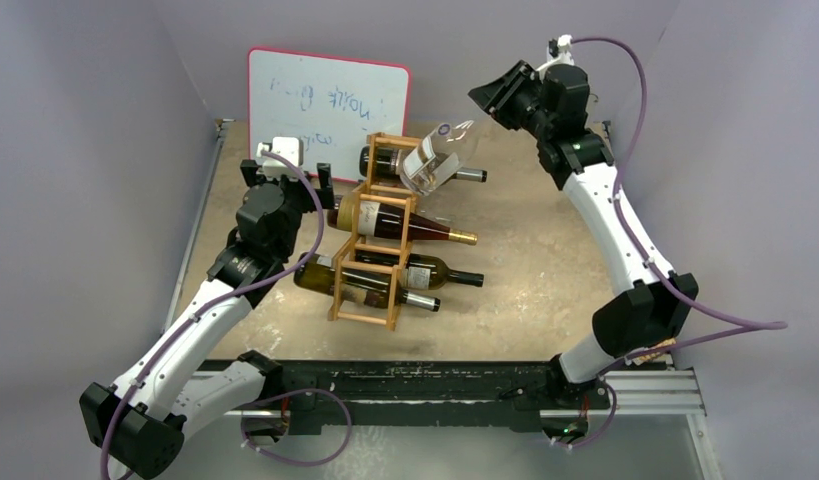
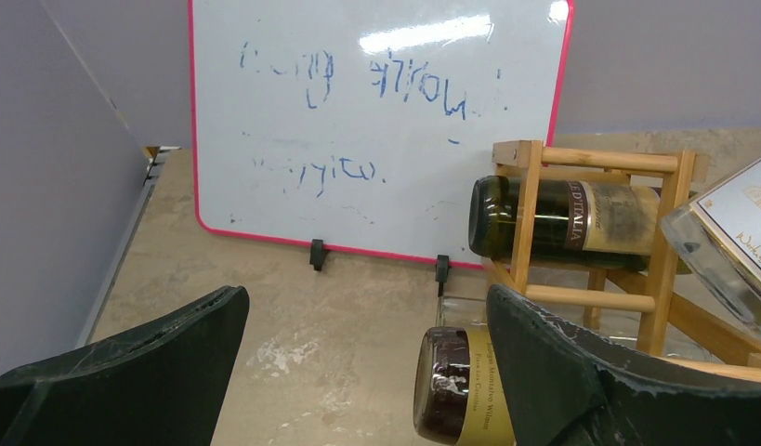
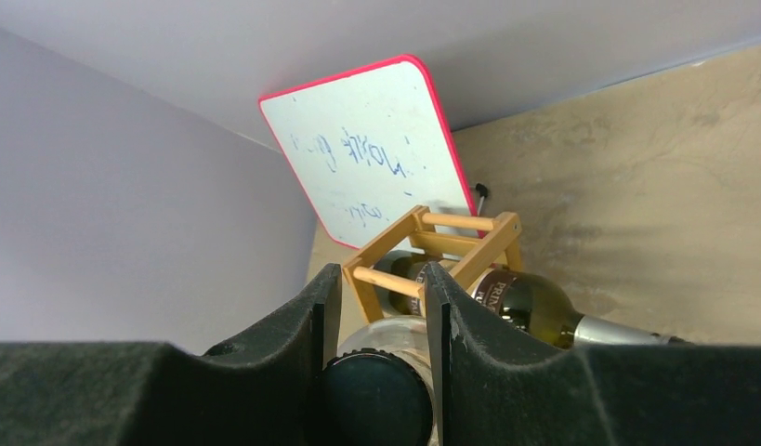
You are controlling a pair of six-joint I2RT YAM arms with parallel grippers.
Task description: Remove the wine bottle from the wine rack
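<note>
The wine rack point(image 1: 370, 240) is a light wooden frame on the table with several dark bottles lying in it. A clear wine bottle point(image 1: 430, 160) with a white label is tilted at the rack's far end, neck pointing up and right. My right gripper point(image 3: 381, 269) is shut on the bottle's dark cap point(image 3: 376, 400), with clear glass point(image 3: 400, 330) showing below the fingers. In the top view that right gripper point(image 1: 482, 100) hangs above the rack's right side. My left gripper point(image 2: 364, 297) stands open left of the rack point(image 2: 534, 223), beside the base of a gold-labelled bottle point(image 2: 451, 390), holding nothing.
A red-edged whiteboard point(image 1: 325, 100) leans on the back wall behind the rack. Dark bottles point(image 1: 385, 215) stick out of both sides of the rack, necks to the right. Grey walls close in left, back and right.
</note>
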